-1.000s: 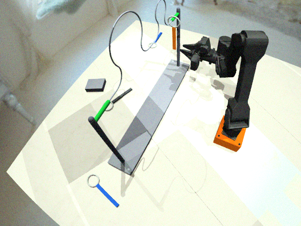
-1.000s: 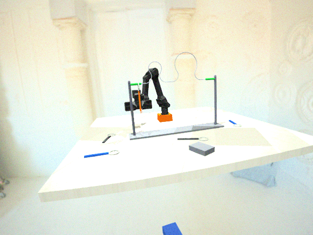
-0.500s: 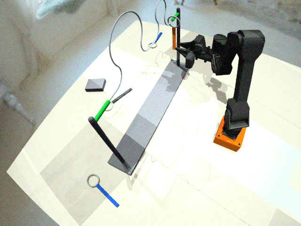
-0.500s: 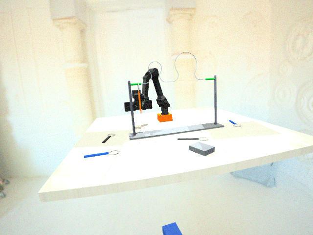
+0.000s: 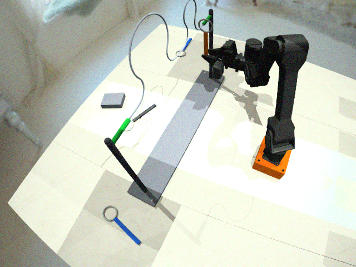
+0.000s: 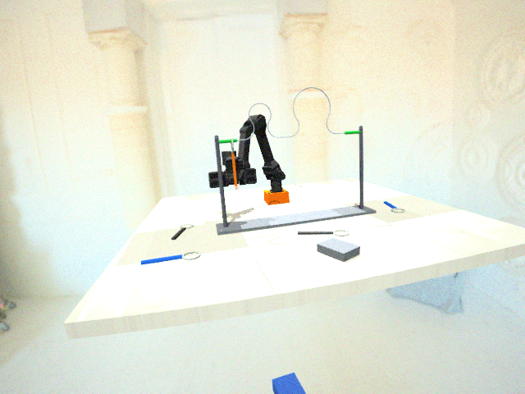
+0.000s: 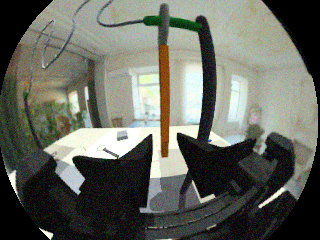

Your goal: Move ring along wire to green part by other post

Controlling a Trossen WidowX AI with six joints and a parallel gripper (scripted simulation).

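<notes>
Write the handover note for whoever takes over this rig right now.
Gripper: open, its fingertips near the lower end of the orange handle, not clamped on it.
Ring: hangs on the green part beside the post nearest the gripper, wire through it.
Done: approach, by the look of it.
Left: grip the handle, carry the ring along without touching grey wire, hang it at the other post's green part, let go, move clear.
</notes>
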